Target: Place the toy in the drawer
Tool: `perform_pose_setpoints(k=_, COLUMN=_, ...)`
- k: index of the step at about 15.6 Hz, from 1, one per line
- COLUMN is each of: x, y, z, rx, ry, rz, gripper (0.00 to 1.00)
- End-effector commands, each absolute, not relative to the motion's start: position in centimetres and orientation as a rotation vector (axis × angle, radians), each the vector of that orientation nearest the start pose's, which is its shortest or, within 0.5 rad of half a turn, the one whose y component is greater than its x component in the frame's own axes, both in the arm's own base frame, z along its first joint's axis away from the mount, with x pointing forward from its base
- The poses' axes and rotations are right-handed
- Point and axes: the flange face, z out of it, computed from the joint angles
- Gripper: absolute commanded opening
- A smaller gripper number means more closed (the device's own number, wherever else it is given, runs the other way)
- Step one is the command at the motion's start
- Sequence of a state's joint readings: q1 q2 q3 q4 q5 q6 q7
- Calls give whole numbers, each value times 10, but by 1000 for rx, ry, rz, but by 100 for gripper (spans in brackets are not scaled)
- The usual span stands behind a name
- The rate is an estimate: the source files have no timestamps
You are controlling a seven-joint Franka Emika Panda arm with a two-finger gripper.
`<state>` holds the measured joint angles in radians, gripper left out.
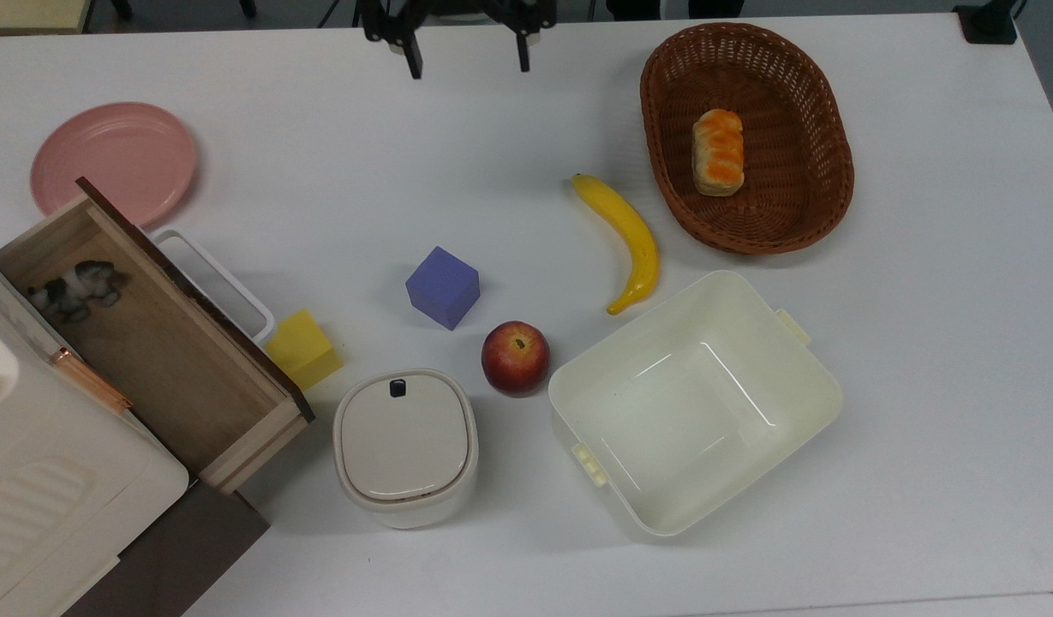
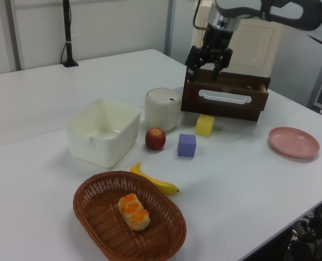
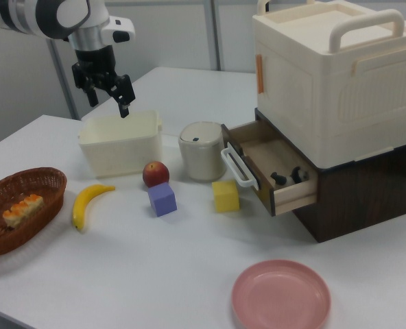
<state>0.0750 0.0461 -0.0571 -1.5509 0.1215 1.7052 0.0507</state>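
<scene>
Over at the back corner of the drawer [image 1: 162, 360], tucked close under the cream cabinet [image 3: 333, 75], the toy [image 1: 72, 287] is lying on the wooden floor, so as far as I can judge the placing itself is done. The drawer is pulled well out, which is why you can look straight down into it from the top view, and its white handle [image 1: 218, 278] sticks out toward the yellow block [image 1: 303, 347] sitting just beside the front panel. The end effector [image 1: 464, 53] is well apart from all that, up at the far edge of the worktop [image 1: 492, 146] in the top view, fingers spread wide with nothing between them. In the right view it hangs high above the cream tub [image 3: 121, 142], empty. Makes sense to me: open fingers and that height suggest it has nothing left to carry. Everything else just looks like clutter laid out as distractors: purple cube [image 1: 443, 287], apple [image 1: 515, 357], banana [image 1: 626, 240], the lidded white container [image 1: 405, 446], the basket [image 1: 826, 128] with a bread roll [image 1: 717, 152] inside, and a pink plate [image 1: 113, 160] near the drawer's far side. If anything's left, I'd guess it's pushing the drawer shut, though the task doesn't ask for it.
</scene>
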Motion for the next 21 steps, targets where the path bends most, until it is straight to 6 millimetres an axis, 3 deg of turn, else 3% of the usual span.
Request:
perform_pose_setpoints(k=1, x=554, y=-13, z=633, rx=-2998, ry=128, rz=-110, gripper=100)
perform_pose_setpoints(k=3, x=551, y=-19, z=634, rx=-2999, ry=67, rz=-90, gripper=100)
perform_pose_setpoints(k=6, x=551, y=-18, z=633, rx=-2992, ry=142, rz=-78, gripper=100)
perform_pose_setpoints(k=21, x=553, y=-11, z=631, rx=-2995, ry=125, rz=-70, gripper=100)
